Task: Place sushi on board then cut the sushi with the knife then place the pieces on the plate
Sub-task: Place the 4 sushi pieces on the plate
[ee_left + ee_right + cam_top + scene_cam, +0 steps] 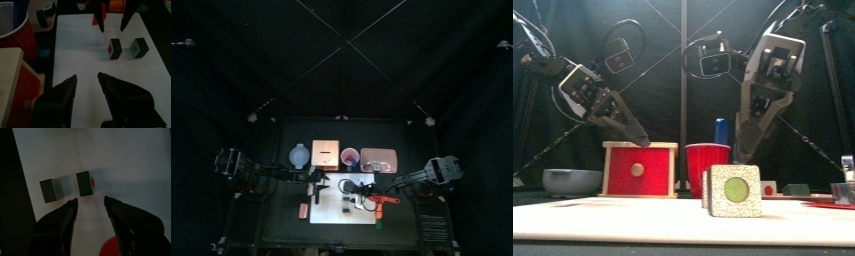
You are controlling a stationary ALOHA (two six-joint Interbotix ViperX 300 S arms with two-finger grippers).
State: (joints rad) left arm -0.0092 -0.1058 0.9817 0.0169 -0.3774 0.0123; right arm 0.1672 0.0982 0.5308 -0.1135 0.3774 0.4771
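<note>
Two dark green sushi pieces (734,190) stand side by side on the white board (345,205); one shows a red centre (115,49), the other stands beside it (138,47). My right gripper (89,200) hangs open just above them, with nothing between its jaws. A red knife (385,200) lies by that gripper. My left gripper (86,76) is open over the board's left part, short of the pieces. The blue knife (719,130) stands in the red cup (708,165). The pink plate (378,158) lies at the back right.
The wooden box with a red drawer front (639,170) and the blue-grey bowl (573,181) stand at the back left. Another dark green block (45,17) sits off the board near the red cup. A small orange-red thing (302,210) lies left of the board.
</note>
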